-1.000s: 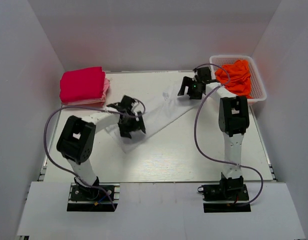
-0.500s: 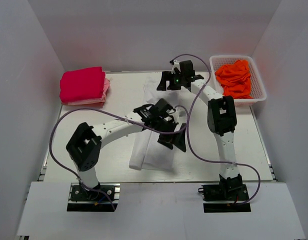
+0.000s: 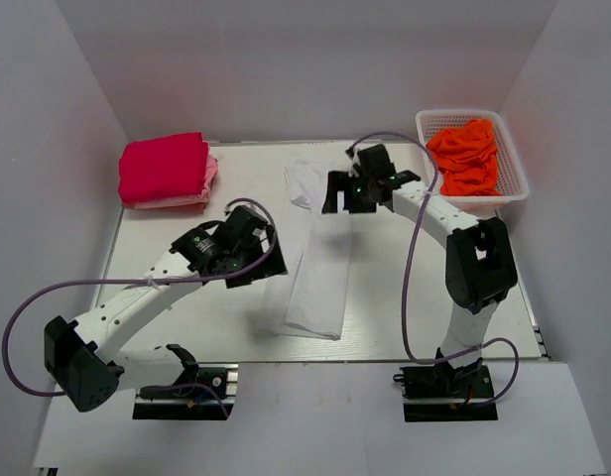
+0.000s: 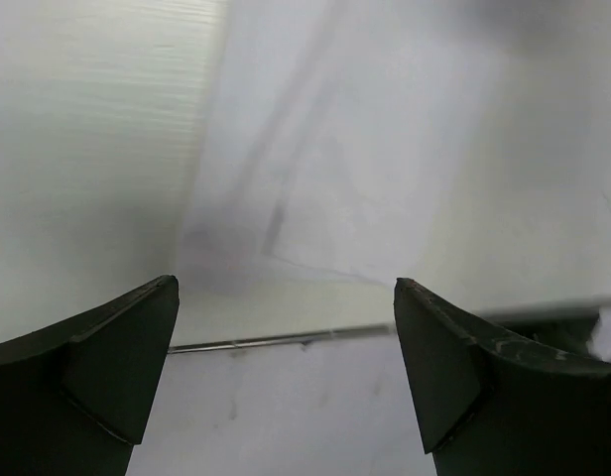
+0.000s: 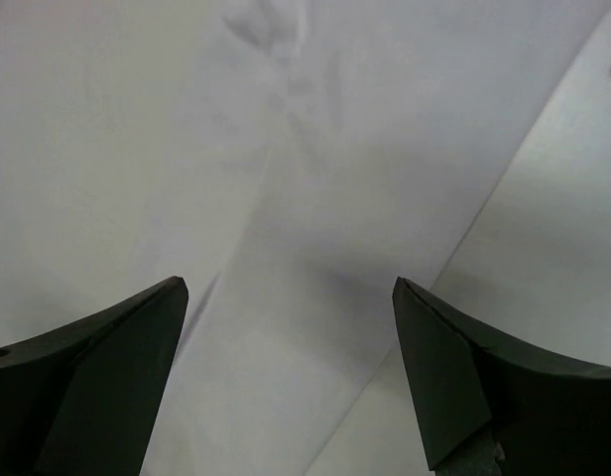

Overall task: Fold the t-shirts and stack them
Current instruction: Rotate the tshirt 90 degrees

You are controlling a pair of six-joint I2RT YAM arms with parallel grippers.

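The white t-shirt [image 3: 320, 260] lies on the table as a long narrow folded strip running from back to front. My left gripper [image 3: 269, 260] is open and empty just left of the strip; the left wrist view shows the shirt's edge [image 4: 375, 178] ahead of it. My right gripper [image 3: 342, 194] is open and empty above the strip's far end; the right wrist view shows white cloth [image 5: 315, 297] below it. The folded crimson-pink shirt [image 3: 163, 168] lies on a paler pink one [image 3: 211, 176] at the back left. Orange shirts [image 3: 468, 155] fill the basket.
A white lattice basket [image 3: 515, 188] stands at the back right corner of the table. White walls enclose the table on the left, back and right. The table's front edge [image 4: 286, 339] shows in the left wrist view.
Both grippers have let go of the white shirt. My left arm has swung back to the left of the strip and my right gripper has moved slightly forward. The shirt now lies flat as a strip.
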